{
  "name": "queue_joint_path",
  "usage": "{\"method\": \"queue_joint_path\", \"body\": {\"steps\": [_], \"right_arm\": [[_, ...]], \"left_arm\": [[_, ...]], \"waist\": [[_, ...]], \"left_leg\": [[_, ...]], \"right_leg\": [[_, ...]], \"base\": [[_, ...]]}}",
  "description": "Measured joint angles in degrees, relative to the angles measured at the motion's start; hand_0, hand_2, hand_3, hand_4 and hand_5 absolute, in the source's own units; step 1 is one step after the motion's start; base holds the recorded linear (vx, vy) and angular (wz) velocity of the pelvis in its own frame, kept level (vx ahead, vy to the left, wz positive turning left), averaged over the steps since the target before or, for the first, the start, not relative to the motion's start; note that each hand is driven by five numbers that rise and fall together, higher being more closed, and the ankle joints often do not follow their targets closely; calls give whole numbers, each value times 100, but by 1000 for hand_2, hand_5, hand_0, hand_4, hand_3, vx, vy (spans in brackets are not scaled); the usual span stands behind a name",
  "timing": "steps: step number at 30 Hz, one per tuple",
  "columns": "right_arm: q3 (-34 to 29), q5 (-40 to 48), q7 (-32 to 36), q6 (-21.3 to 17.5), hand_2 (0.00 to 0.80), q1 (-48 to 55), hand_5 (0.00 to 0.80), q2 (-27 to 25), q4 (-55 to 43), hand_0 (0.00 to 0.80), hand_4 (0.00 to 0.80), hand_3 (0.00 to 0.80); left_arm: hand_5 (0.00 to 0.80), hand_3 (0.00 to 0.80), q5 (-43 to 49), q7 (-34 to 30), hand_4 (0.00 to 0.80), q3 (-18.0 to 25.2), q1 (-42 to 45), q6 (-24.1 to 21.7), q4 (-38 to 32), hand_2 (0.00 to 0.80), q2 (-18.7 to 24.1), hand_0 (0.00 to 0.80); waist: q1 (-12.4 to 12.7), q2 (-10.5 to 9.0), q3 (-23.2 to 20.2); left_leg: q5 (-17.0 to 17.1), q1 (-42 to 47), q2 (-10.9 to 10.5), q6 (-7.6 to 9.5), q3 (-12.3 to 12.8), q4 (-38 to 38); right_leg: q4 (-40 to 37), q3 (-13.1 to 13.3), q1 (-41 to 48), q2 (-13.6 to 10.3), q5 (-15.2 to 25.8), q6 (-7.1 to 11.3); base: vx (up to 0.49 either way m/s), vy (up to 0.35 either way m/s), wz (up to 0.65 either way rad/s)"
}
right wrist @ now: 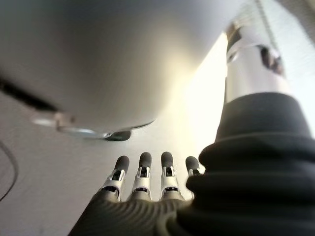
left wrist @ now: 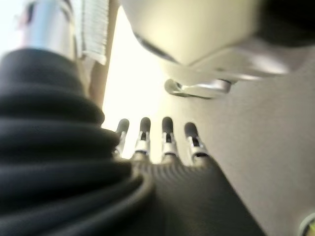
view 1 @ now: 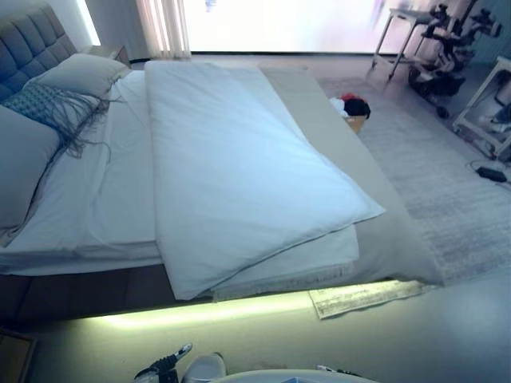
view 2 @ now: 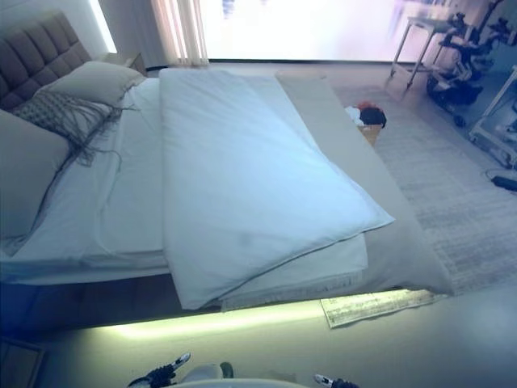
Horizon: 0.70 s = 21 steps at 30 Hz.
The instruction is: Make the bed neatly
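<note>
The bed (view 1: 96, 199) runs from its grey tufted headboard (view 1: 28, 40) on the left to its foot on the right. A white duvet (view 1: 239, 167) lies folded in a long strip across the middle, with its near corner hanging over the bed's front edge. A beige cover (view 1: 375, 215) shows at the foot end. Pillows (view 1: 80, 73) and a fringed patterned throw (view 1: 52, 108) lie by the headboard. My left hand (left wrist: 162, 147) and right hand (right wrist: 147, 182) hang low over the floor, away from the bed, with fingers straight and empty.
A basket of clothes (view 1: 351, 108) stands on the grey rug (view 1: 447, 183) beyond the bed's foot. A patterned rug's edge shows on the floor by the near corner. Equipment (view 1: 447, 48) and a white frame (view 1: 487, 104) stand at the back right.
</note>
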Motion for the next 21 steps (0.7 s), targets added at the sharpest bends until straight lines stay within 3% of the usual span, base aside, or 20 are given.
{"method": "queue_joint_path", "body": {"steps": [4, 7, 8, 9, 11, 14, 17, 18, 20, 21], "right_arm": [[2, 16, -58, -53, 0, -24, 0, -47, -117, 0, 0, 0], [4, 43, -103, -91, 0, -12, 0, -111, -133, 0, 0, 0], [-6, 94, -90, -105, 0, -48, 0, -130, -154, 0, 0, 0], [-10, 167, -64, -137, 0, -89, 0, -155, -173, 0, 0, 0], [29, 265, -43, -181, 0, -103, 0, -168, -275, 0, 0, 0], [22, 320, -59, -196, 0, 22, 0, -172, -297, 0, 0, 0], [-39, 383, -112, -194, 0, 133, 0, -116, -280, 0, 0, 0], [-46, 372, -128, -194, 0, 133, 0, -111, -283, 0, 0, 0], [-63, 369, -186, -201, 0, 149, 0, -190, -278, 0, 0, 0], [-53, 353, -209, -209, 0, 138, 0, -248, -286, 0, 0, 0]], "left_arm": [[0, 0, 93, -6, 0, -145, -86, 126, 18, 0, -27, 0], [0, 0, 220, -3, 0, -259, -54, 195, 23, 0, 6, 0], [0, 0, 220, 3, 0, -289, -15, 228, 33, 0, 5, 0], [0, 0, 219, 12, 0, -343, 2, 238, 70, 0, -5, 0], [0, 0, 219, 9, 0, -368, -8, 208, 79, 0, 55, 0], [0, 0, 220, -18, 0, -359, -104, 175, 146, 0, 17, 0], [0, 0, 218, -49, 0, -359, -65, 118, 41, 0, -38, 0], [0, 0, 205, -38, 0, -348, -67, 72, -17, 0, -56, 0], [0, 0, 218, -63, 0, -358, -54, 58, -63, 0, -137, 0], [0, 0, 230, -93, 0, -364, -11, 53, -66, 0, -158, 0]], "waist": [[-30, 12, -160], [-82, 90, -218], [-100, 142, -193], [-218, 233, -182], [-342, 222, -149], [-606, 113, -67], [-696, 25, -19], [-672, -1, 12], [-611, 190, 55], [-569, 279, 43]], "left_leg": [[-31, 177, -270, 188, -32, -301], [82, 390, -345, 356, -50, -682], [178, 546, -310, 375, -3, -934], [294, 695, -195, 346, 15, -1192], [418, 786, -75, 295, 114, -1493], [467, 771, -106, 256, 7, -1663], [395, 930, -204, 132, -212, -1677], [330, 1027, -197, 19, -331, -1624], [219, 1201, 19, -150, -414, -1536], [137, 1200, 121, -270, -442, -1456]], "right_leg": [[723, 87, -345, -218, 39, 51], [1681, 158, -899, -303, 258, 308], [2168, 206, -1252, -272, 61, 354], [2044, 196, -1459, -84, -62, 340], [1280, -10, -1943, 217, -3, 372], [-63, -144, -2479, 480, 575, 484], [48, -318, -2583, 447, 775, 443], [1, -273, -2432, 467, 945, 249], [-98, -430, -2144, 634, 1083, 70], [-212, -430, -2032, 749, 1197, -116]], "base": [[269, 173, 13], [245, 57, 1], [198, -83, -21], [164, -137, -30], [177, -148, -19], [153, -92, 17], [243, -70, 57], [264, -54, 67], [253, -61, 45], [248, -57, 17]]}}
